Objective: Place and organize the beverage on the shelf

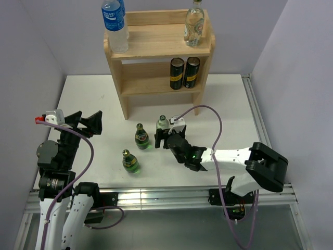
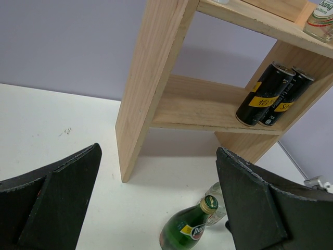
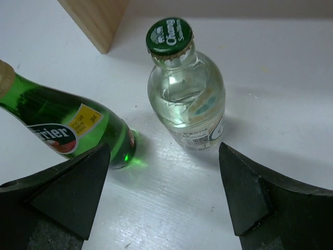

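The left hand [image 1: 87,121] and right hand [image 1: 164,140] are black, on white arms [image 1: 231,156] with purple cables [image 1: 221,130].

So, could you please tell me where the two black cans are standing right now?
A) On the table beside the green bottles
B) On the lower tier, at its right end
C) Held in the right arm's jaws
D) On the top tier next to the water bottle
B: the cans stand side by side at the right end of the lower tier of the shelf, below the clear bottle on top.
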You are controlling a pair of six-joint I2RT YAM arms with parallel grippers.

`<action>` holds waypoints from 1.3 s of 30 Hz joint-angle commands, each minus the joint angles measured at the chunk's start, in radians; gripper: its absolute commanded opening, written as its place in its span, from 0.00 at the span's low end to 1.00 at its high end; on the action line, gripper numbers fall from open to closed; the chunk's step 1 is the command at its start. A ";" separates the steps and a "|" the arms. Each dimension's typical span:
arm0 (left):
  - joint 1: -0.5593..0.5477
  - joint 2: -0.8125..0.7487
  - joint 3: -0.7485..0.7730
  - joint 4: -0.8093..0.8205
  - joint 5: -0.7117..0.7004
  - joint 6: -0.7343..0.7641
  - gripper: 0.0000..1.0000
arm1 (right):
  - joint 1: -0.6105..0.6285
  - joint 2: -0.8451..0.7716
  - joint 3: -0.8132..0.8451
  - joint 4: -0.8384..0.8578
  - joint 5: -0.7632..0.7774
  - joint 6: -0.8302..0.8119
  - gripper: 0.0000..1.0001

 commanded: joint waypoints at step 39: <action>0.007 0.042 -0.001 0.022 0.032 0.007 0.99 | -0.171 0.383 0.105 0.372 -0.079 -0.020 0.89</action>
